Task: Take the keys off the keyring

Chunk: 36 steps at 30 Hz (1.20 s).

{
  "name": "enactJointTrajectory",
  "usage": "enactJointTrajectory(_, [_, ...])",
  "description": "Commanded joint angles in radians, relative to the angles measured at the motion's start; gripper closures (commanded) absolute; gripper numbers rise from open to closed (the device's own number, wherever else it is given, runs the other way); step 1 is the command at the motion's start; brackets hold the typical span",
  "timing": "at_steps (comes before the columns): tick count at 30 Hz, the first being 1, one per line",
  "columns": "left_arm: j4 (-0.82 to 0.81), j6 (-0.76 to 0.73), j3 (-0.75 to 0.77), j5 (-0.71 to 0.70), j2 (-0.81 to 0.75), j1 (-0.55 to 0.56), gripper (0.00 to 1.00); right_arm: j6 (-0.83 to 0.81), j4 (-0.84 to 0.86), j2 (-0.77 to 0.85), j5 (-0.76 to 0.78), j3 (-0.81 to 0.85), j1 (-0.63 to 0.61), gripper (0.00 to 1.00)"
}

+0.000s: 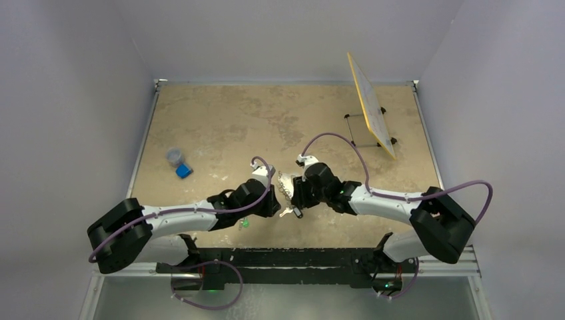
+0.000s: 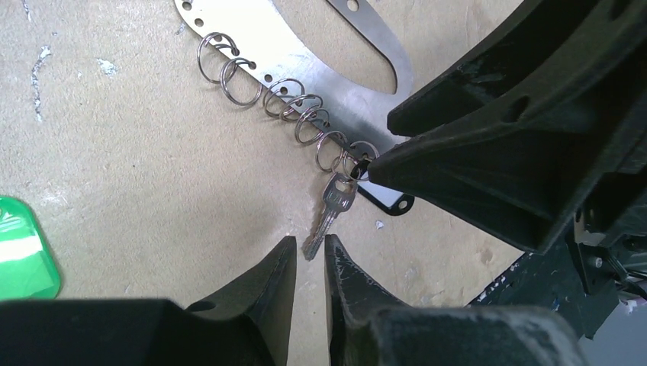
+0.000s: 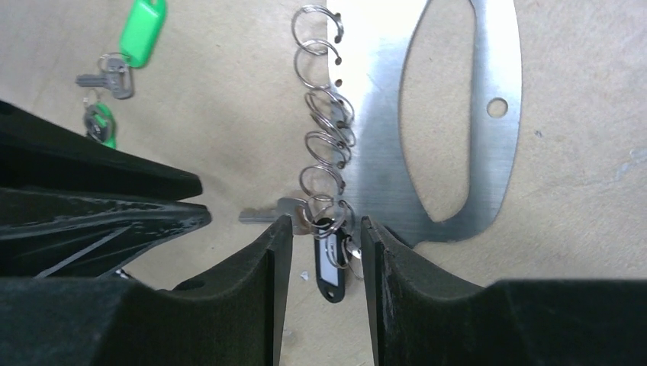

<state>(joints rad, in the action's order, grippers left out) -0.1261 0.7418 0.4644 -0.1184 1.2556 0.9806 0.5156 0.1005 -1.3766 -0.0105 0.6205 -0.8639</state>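
Note:
The keyring (image 3: pixel 458 114) is a flat silver oval plate lying on the table, with several split rings (image 2: pixel 294 103) strung along one edge. A silver key (image 2: pixel 336 200) hangs from the last ring, beside a black tag (image 3: pixel 329 268). My left gripper (image 2: pixel 310 242) has its jaws a narrow gap apart, with the tip of the key's blade just at the fingertips. My right gripper (image 3: pixel 326 223) is open and straddles the last ring and the black tag, one finger over the key's head and the other at the plate's edge. Both grippers meet over the keyring (image 1: pixel 286 187) in the top view.
A bunch of keys with green tags (image 3: pixel 143 30) lies on the table in front of my left gripper, its green tag (image 2: pixel 23 248) also showing in the left wrist view. At far left stand a small jar (image 1: pixel 174 157) and a blue block (image 1: pixel 184 171). A yellow board on a stand (image 1: pixel 372 113) leans at back right.

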Motion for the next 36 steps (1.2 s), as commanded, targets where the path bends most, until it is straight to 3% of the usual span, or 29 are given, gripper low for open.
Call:
enactJointTrajectory(1, [-0.055,0.015,-0.003,0.006,0.004,0.003,0.81,0.037,-0.028,-0.002,0.027,0.019,-0.007,0.59])
enactJointTrajectory(18, [-0.084,0.01,0.01,0.036,0.066,0.004,0.81,0.096,-0.122,0.065,0.161,-0.026,-0.009,0.59])
enactJointTrajectory(25, [-0.079,0.008,0.008,0.023,0.051,0.005,0.81,0.081,-0.146,0.105,0.123,-0.017,-0.024,0.55])
enactJointTrajectory(32, [-0.095,0.004,0.024,0.044,0.071,0.004,0.81,0.086,-0.117,0.045,0.108,-0.01,-0.027,0.54])
enactJointTrajectory(36, [-0.095,0.001,0.029,0.045,0.073,0.005,0.81,0.12,-0.136,0.013,0.174,-0.008,-0.027,0.55])
